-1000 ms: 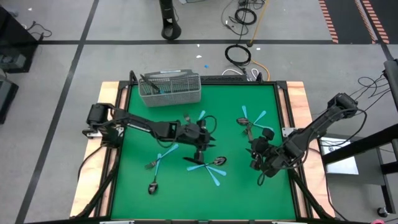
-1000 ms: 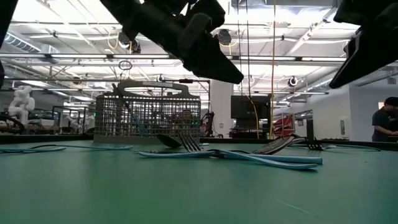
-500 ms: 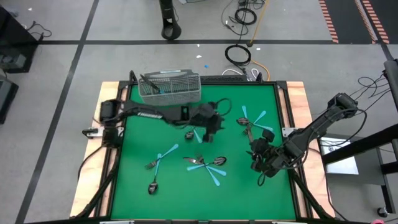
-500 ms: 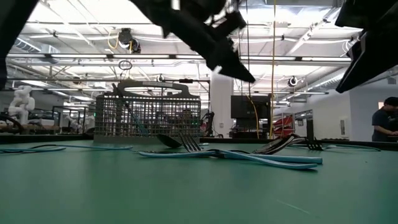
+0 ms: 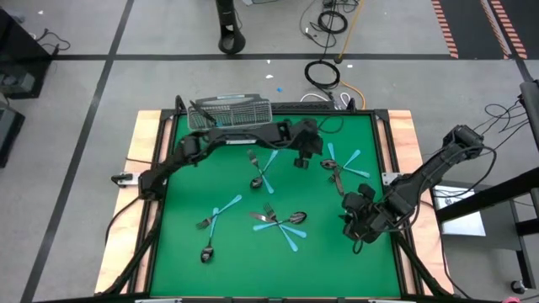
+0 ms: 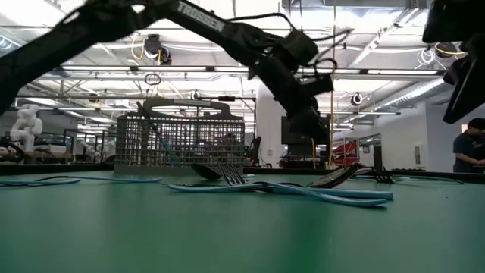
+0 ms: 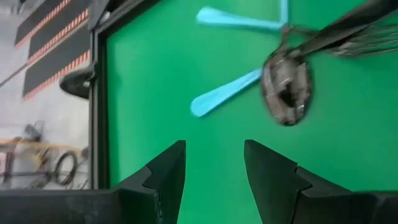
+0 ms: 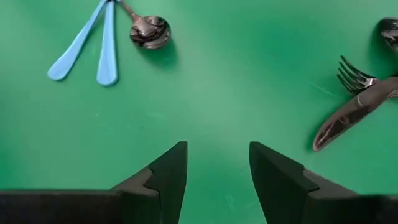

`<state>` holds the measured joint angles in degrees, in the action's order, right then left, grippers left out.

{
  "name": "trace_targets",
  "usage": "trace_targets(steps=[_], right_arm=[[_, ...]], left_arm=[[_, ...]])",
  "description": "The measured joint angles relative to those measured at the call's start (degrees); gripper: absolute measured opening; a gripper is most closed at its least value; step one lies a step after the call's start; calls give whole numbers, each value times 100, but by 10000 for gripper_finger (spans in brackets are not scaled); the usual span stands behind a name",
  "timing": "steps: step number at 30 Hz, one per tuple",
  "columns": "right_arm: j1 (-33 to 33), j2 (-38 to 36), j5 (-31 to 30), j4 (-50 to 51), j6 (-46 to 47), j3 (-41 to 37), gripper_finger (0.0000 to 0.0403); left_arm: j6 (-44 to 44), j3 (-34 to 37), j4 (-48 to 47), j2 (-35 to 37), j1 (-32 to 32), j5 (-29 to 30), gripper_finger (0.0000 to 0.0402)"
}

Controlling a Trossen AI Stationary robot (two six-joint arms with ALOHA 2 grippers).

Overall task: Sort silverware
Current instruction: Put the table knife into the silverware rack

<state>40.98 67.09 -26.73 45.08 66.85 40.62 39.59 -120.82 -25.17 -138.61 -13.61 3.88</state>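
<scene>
- Left gripper (image 5: 301, 162) hangs open and empty near the basket (image 5: 229, 115).
- Right gripper (image 5: 354, 225) waits open at the mat's right edge.
- Silverware (image 5: 278, 221) lies scattered across the green mat (image 5: 244, 252).

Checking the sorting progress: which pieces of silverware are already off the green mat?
The ones standing in the grey wire-mesh basket at the far edge: a dark utensil sticks out of it; all others lie flat on the green mat.

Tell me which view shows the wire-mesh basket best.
Low view: the basket stands side-on at the far edge of the table, with its mesh walls and handle plain. The high view shows only its top, partly crossed by the left arm. Neither wrist view shows it.
</scene>
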Motion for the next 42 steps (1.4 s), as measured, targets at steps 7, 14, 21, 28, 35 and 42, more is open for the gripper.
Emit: trace_targets(steps=[7, 14, 21, 28, 35, 42], right_arm=[[74, -2, -240, 4, -9, 0, 162], [-3, 20, -664, 608, 734, 2, 162], [-465, 71, -1163, 1732, 2018, -2, 162], [-968, 70, -1190, 1615, 2191, -141, 162], [-1473, 70, -1301, 1213, 2414, -578, 159], [-2869, 72, -1591, 249, 764, -798, 105]], left_arm=[[-25, -1408, -836, -828, 78, -299, 167], [-326, -1420, -1042, -839, 2, -529, 167], [-405, -1418, -2551, -439, -96, -759, 167], [-896, -1426, -2298, -87, -655, -2502, 166], [-626, -1394, -2084, -192, -571, -2911, 166], [-628, -1407, -2117, 99, -459, -2834, 166]])
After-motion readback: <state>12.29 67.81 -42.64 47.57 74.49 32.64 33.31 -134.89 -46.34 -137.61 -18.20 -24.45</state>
